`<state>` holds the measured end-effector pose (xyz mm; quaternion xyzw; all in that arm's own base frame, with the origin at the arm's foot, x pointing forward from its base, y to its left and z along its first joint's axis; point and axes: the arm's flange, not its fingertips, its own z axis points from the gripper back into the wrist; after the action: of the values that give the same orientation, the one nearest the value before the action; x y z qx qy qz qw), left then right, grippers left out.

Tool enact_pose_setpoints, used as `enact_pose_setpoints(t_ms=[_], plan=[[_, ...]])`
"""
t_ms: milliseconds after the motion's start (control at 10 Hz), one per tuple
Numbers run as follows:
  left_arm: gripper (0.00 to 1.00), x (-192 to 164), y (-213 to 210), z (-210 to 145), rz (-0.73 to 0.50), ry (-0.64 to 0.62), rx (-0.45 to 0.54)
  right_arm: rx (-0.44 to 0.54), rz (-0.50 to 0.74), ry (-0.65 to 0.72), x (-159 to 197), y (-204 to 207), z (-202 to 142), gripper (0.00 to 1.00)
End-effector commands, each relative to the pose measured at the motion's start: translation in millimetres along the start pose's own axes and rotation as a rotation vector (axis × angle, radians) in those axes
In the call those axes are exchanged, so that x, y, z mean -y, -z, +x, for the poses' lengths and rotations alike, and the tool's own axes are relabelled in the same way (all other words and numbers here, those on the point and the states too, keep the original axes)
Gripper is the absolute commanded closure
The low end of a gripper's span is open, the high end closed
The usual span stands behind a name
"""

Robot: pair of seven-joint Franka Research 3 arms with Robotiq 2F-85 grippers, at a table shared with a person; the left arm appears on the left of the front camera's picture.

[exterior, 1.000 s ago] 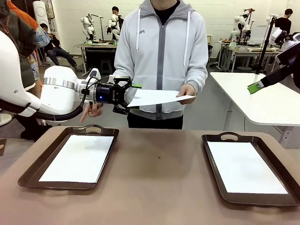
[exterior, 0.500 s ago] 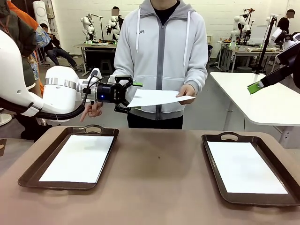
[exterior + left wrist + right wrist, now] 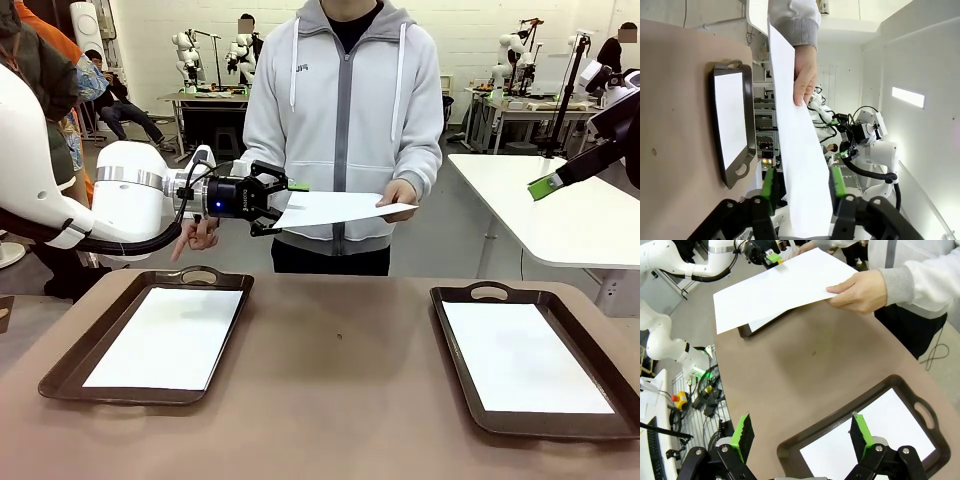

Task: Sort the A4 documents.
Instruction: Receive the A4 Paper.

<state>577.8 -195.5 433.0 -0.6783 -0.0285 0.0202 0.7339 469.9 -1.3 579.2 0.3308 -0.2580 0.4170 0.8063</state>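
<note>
a person at the far side of the surface [image 3: 330,380] held a white a4 sheet [image 3: 335,208] out flat in the air, one hand [image 3: 400,192] pinching its far edge. the left tool [image 3: 283,207] reached in from the side at the same height, and the near edge of the sheet lay between its two green-padded fingers [image 3: 770,184]. in the left wrist view the pads stood just beside the paper on either side, narrowed around it, but whether they actually pressed on it could not be told.

the right tool [image 3: 801,436] hung high over the right side of the surface, released, its fingers spread wide with nothing between them. below it lay the right tray [image 3: 470,385], dark brown with a handle, holding a second white sheet [image 3: 520,355] flat inside its rim.

on the left side of the surface sat the left tray [image 3: 75,365], also dark brown, with a third white sheet [image 3: 170,335] lying flat in it. the two trays were well apart, with bare brown surface between them, and the offered sheet hovered above the far edge, nearer the left tray.
</note>
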Motion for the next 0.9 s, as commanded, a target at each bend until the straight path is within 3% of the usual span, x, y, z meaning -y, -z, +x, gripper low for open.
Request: enact_pose_setpoints(t_ms=[0,100,200,400,800], plan=[[0.7,-0.3,4.0,-1.5,-0.006,-0.025,0.028,-0.009,0.0,-0.004,-0.3,1.0,-0.7,0.0],[0.75,-0.8,3.4,-2.7,-0.004,-0.028,0.032,-0.009,0.0,-0.004,-0.3,1.0,-0.7,0.0],[0.9,-1.1,2.5,-3.7,-0.003,-0.029,0.034,-0.009,0.0,-0.004,-0.3,1.0,-0.7,0.0],[1.0,-0.6,3.8,-4.8,-0.001,-0.03,0.035,-0.009,0.0,-0.004,-0.3,1.0,-0.7,0.0],[1.0,-1.0,3.7,-6.1,-0.001,-0.034,0.039,-0.009,0.0,-0.004,-0.3,1.0,-0.7,0.0]])
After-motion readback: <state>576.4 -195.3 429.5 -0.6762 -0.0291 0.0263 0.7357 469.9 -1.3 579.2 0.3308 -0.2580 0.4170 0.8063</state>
